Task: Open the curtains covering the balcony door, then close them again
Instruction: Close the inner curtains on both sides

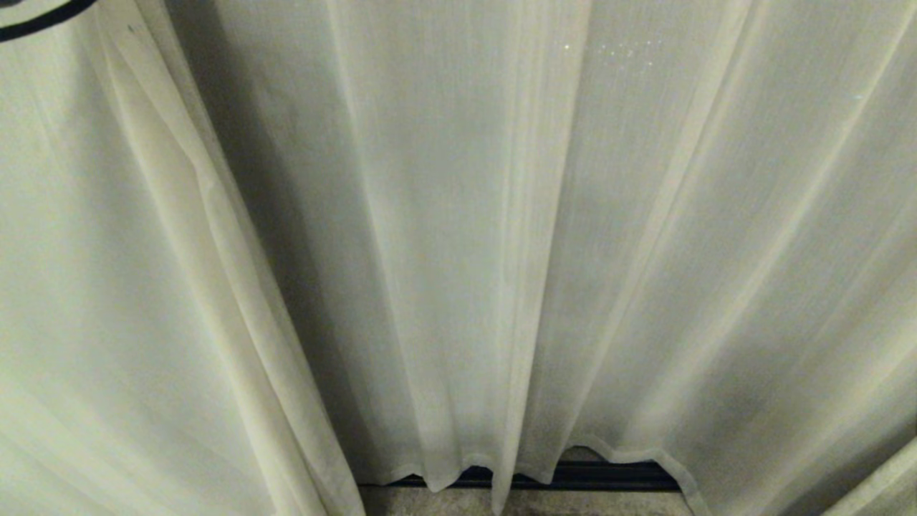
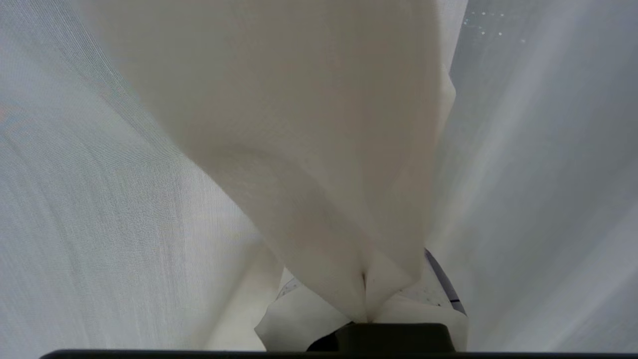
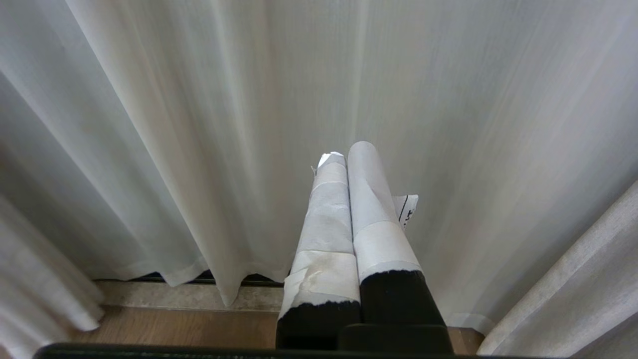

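The cream curtains [image 1: 458, 236] hang shut in long vertical folds and fill the head view. The balcony door is hidden behind them. Neither arm shows in the head view. In the left wrist view, a thick fold of the curtains [image 2: 309, 124] is pinched in my left gripper [image 2: 366, 306], which is shut on it. Its white-taped fingers [image 2: 299, 321] peek out either side of the cloth. Low in front of the hanging curtains [image 3: 249, 124], my right gripper [image 3: 349, 152] is shut, its taped fingers pressed together with nothing between them.
A dark strip [image 1: 594, 474] shows under the hem, above a pale stone sill [image 3: 189, 295] and a brown wood floor [image 3: 174, 326]. A coarser curtain layer [image 3: 573, 309] hangs close beside the right gripper. A dark curved line [image 1: 43, 18] crosses the head view's upper left corner.
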Controlling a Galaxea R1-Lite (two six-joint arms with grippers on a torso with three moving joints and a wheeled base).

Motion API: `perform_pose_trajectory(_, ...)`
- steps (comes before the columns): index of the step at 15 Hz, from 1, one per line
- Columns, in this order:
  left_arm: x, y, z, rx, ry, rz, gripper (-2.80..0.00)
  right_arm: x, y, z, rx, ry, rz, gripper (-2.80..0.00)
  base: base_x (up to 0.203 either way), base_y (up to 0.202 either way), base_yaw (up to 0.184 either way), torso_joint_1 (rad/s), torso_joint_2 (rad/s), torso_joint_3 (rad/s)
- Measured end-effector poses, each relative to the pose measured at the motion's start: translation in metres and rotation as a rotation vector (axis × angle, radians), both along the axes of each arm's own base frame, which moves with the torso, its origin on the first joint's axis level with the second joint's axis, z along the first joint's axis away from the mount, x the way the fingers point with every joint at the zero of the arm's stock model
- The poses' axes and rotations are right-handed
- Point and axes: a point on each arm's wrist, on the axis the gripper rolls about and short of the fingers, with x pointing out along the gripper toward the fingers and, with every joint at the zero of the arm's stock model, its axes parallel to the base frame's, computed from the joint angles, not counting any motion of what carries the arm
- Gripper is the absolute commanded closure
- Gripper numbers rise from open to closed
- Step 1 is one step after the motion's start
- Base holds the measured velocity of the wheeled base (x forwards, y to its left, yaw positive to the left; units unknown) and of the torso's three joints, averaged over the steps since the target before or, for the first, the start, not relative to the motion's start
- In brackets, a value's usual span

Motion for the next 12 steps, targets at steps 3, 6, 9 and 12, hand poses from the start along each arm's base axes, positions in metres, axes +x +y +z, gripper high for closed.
perform_pose_trajectory(3,0.0,0.0,0.0,0.001,-0.002,0.001,-2.8,0.0,0.0,0.0,0.0,0.0,0.0,0.0,0.0,0.0,0.0,0.0,0.0,0.0)
perform_pose_trajectory(6,-0.003,0.0,0.002,0.002,-0.007,0.005,-2.8,0.0,0.0,0.0,0.0,0.0,0.0,0.0,0.0,0.0,0.0,0.0,0.0,0.0)
perform_pose_trajectory(9,-0.011,0.001,0.0,0.0,-0.003,0.018,-2.8,0.0,0.0,0.0,0.0,0.0,0.0,0.0,0.0,0.0,0.0,0.0,0.0,0.0)
perform_pose_trajectory(12,-0.026,0.002,-0.003,-0.004,0.004,0.039,-2.8,0.0,0.0,0.0,0.0,0.0,0.0,0.0,0.0,0.0,0.0,0.0,0.0,0.0)
